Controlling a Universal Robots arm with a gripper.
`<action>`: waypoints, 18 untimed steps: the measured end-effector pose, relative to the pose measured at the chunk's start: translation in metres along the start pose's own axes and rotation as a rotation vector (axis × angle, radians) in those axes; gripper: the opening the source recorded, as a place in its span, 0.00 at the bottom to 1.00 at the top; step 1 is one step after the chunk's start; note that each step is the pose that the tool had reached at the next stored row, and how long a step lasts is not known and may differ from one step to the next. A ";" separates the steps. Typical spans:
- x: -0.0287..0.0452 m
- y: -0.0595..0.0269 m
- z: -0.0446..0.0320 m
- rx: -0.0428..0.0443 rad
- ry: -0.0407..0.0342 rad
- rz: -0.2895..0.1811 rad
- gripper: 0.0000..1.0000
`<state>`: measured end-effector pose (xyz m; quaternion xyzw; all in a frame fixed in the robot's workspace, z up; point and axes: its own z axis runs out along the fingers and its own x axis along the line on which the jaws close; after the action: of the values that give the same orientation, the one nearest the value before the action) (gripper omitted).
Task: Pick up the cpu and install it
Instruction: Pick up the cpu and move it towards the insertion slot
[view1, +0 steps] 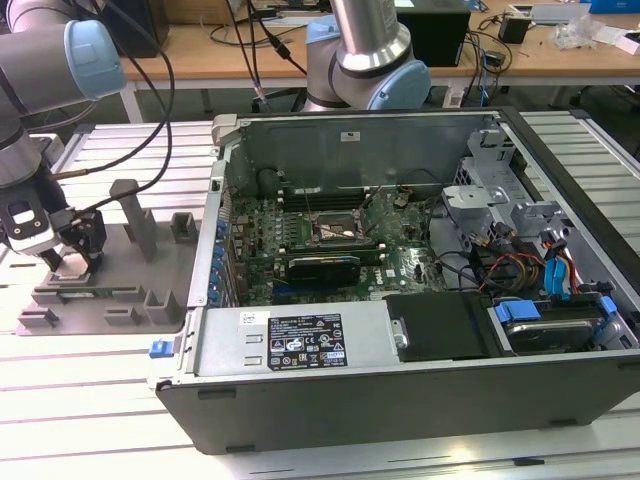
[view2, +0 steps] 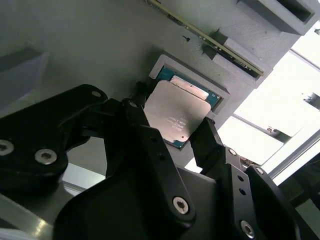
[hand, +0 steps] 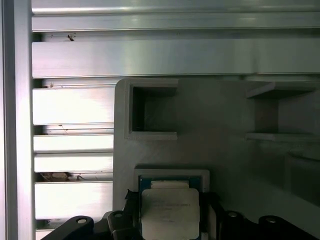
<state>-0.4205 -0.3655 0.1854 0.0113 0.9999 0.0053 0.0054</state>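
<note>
The cpu (view2: 175, 112) is a flat silvery square chip lying in a square recess (view2: 212, 92) of the grey plastic tray (view1: 110, 290). My gripper (view2: 172, 120) is part open around it, with one black finger (view2: 137, 112) by one edge and the other finger (view2: 205, 137) by the opposite edge. A blue-green edge and a pale strip show in the recess behind the chip. The first wrist view shows the cpu (hand: 170, 212) sitting between the fingers of my gripper (hand: 171, 205). In the exterior view my gripper (view1: 75, 262) is down at the tray, at the exterior view's left.
The open computer case (view1: 300, 125) lies to the exterior view's right of the tray. The square socket frame (view1: 340, 232) sits on its green motherboard. Upright posts (view1: 135, 215) rise from the tray beside my gripper. A second arm's base (view1: 365, 60) stands behind the case.
</note>
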 end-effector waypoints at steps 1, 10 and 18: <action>0.0000 0.0000 -0.0002 0.0000 0.0001 0.000 0.62; 0.0000 0.0000 -0.0014 -0.0001 0.0000 0.000 0.62; 0.0007 0.0001 -0.0017 0.0016 0.0000 0.000 0.62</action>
<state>-0.4213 -0.3654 0.1871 0.0113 0.9999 0.0046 0.0054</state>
